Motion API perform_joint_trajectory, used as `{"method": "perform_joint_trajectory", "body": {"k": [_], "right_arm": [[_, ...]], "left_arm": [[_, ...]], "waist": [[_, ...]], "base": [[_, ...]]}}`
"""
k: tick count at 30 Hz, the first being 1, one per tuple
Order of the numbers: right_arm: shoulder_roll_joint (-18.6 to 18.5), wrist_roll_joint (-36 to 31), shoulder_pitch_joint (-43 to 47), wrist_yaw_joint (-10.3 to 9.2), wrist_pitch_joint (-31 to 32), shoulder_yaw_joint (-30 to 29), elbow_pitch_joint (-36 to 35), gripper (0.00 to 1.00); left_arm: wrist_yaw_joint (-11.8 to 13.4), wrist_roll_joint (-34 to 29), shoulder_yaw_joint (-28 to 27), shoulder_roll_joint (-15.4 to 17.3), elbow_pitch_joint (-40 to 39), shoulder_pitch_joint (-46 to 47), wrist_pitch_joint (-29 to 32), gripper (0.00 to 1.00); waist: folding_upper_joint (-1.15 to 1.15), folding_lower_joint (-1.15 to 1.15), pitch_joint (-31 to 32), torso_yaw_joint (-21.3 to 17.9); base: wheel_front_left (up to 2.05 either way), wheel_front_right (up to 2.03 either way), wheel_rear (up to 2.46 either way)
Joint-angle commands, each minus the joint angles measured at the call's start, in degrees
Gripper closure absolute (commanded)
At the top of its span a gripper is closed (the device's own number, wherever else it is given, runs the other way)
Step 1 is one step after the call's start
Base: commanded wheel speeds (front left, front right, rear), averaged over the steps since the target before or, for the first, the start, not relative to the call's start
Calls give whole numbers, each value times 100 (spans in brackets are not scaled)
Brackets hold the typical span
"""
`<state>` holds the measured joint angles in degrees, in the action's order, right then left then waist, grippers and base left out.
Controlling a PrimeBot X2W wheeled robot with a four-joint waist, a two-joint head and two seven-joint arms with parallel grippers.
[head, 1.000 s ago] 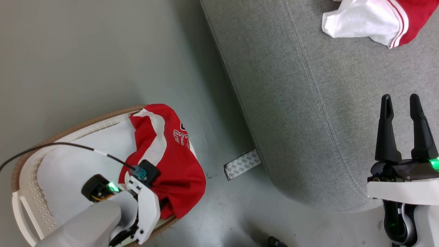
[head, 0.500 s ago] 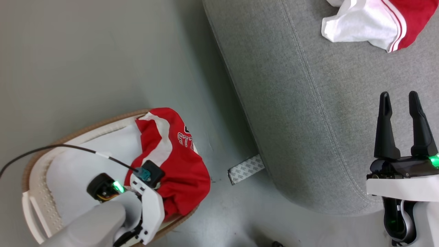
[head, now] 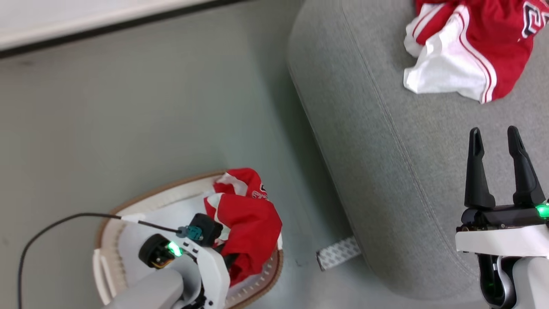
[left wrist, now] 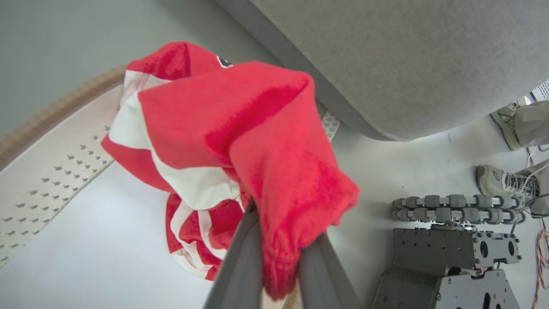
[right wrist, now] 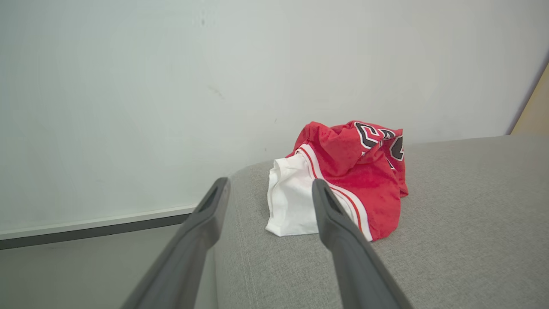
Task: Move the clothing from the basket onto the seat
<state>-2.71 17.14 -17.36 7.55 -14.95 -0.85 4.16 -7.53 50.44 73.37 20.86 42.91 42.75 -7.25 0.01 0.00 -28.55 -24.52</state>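
A red garment with white panels (head: 248, 219) is bunched up at the right side of the white basket with a brown rim (head: 171, 189). My left gripper (left wrist: 279, 253) is shut on a fold of this clothing (left wrist: 240, 128), which hangs lifted above the white liner. Its fingertips are buried in the cloth. In the head view the wrist covers the fingers. Another red and white garment (head: 467, 47) lies crumpled on the grey seat (head: 386, 150). My right gripper (head: 493, 133) hovers open over the seat, short of that garment (right wrist: 356, 171), with nothing between its fingers.
A patterned strip (head: 339, 259) lies on the floor at the seat's foot. A black cable (head: 64, 223) runs from my left wrist. The left wrist view shows my wheeled base (left wrist: 454, 208) and a person's shoes (left wrist: 502, 182). A wall and dark baseboard (head: 107, 25) stand behind.
The head camera has shifted, so the whole picture moved. My left gripper has shut on the red garment and gathered it up into a bunch. The right gripper stays open.
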Motion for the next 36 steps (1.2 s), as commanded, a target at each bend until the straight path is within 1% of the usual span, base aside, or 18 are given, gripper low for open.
{"method": "perform_joint_trajectory", "body": {"k": [1,3,5,10,16,22,25,31,36], "right_arm": [[-12,-73,94,-14,-13,-36,75,0],[-12,-143,144,-13,-13,-61,127,0],[-14,-173,157,-14,-12,-65,154,0],[-14,-313,307,-13,-13,-118,307,0],[-15,-387,490,-14,-12,-27,480,0],[-15,-362,687,-14,-12,82,621,0],[-13,-297,782,-14,-12,123,663,0],[-13,-169,928,-13,-12,353,751,0],[-15,-61,980,-13,-13,620,797,0]], "left_arm": [[3,61,4,-70,41,-104,-147,100],[3,158,5,-158,61,-123,-337,100],[3,205,6,-191,64,-135,-392,100],[3,352,-5,-374,40,-174,-689,100],[3,355,-205,-491,-138,-200,-793,100],[40,-86,-846,-491,-642,-198,-788,100],[107,-324,-1165,-471,-953,-248,-789,100],[271,-709,-1771,-417,-1611,-173,-790,100],[403,-948,-2202,-362,-2109,-106,-791,100]], "waist": [[-1,0,535,378],[-1,0,767,518],[-1,0,867,584],[-1,0,1471,998],[-1,0,2091,1418],[-1,0,2523,1752],[-1,0,2709,1874],[-1,0,2902,2059],[-1,0,2993,2117]], "base": [[0,0,0],[0,0,0],[0,0,0],[0,0,0],[0,0,0],[0,0,0],[0,0,0],[0,0,0],[0,0,0]]}}
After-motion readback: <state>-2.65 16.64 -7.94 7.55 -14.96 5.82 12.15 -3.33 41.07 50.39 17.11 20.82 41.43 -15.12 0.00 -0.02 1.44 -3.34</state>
